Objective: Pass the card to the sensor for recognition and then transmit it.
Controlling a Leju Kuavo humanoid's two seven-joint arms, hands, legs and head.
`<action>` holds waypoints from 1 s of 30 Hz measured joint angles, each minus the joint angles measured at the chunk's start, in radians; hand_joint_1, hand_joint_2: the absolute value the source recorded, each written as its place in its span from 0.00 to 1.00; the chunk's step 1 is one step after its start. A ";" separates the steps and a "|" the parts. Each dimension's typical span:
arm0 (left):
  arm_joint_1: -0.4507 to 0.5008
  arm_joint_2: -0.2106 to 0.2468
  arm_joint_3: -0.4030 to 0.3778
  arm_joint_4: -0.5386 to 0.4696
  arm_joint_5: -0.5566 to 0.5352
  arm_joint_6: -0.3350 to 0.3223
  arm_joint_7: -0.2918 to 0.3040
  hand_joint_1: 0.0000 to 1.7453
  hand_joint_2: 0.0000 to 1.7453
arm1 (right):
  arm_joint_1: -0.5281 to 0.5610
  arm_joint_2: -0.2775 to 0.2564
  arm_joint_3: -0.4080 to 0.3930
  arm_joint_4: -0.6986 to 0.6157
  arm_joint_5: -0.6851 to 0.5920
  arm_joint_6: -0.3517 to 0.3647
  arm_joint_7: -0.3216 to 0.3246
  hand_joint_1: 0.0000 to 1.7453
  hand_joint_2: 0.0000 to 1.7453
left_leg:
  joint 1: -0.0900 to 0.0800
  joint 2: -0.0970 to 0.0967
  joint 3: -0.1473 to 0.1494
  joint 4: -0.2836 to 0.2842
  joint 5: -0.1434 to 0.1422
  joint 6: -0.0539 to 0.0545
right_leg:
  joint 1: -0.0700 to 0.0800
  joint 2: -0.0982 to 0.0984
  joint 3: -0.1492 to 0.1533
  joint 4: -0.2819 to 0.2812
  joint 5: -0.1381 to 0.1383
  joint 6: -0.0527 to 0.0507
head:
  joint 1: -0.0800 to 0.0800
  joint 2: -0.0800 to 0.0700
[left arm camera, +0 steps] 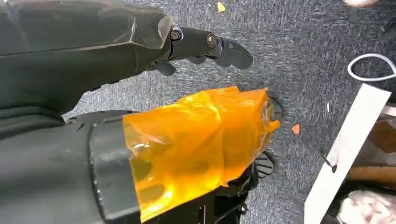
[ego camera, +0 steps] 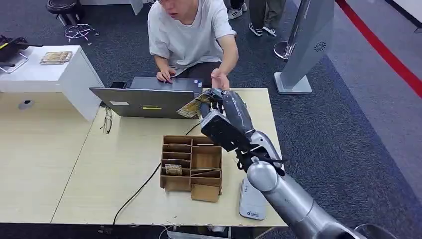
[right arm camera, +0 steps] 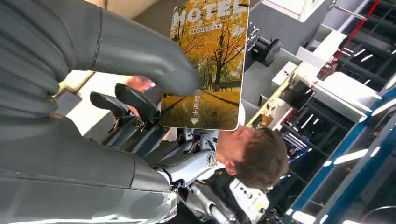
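One laptop [ego camera: 144,99] sits left on your table [ego camera: 59,164], a cardboard organizer [ego camera: 191,167] mid-table. Right of it, your right hand [ego camera: 221,107] pinches the card [ego camera: 193,106] in its fingers [right arm camera: 140,100], raised beside the person's hand [ego camera: 219,78]. Left hand [left arm camera: 140,42] hangs, fingers loose, grasping nothing.

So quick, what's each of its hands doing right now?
Right hand: holds the hotel card, pinched under its thumb.
Left hand: holds nothing, fingers apart, above the carpet.

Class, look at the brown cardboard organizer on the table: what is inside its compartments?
In the head view, one small patterned card lies in a left-side slot of the cardboard organizer. The other compartments facing the camera look empty. The divider walls hide some slot floors, so those cannot be checked.
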 joint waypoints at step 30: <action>-0.015 -0.001 -0.004 -0.005 -0.078 -0.031 0.038 0.00 0.00 | -0.157 0.049 0.032 0.162 0.521 -0.011 0.172 1.00 1.00 | 0.000 0.000 0.000 0.000 0.000 0.000 | 0.000 0.000 0.000 0.000 0.000 0.000 | 0.000 0.000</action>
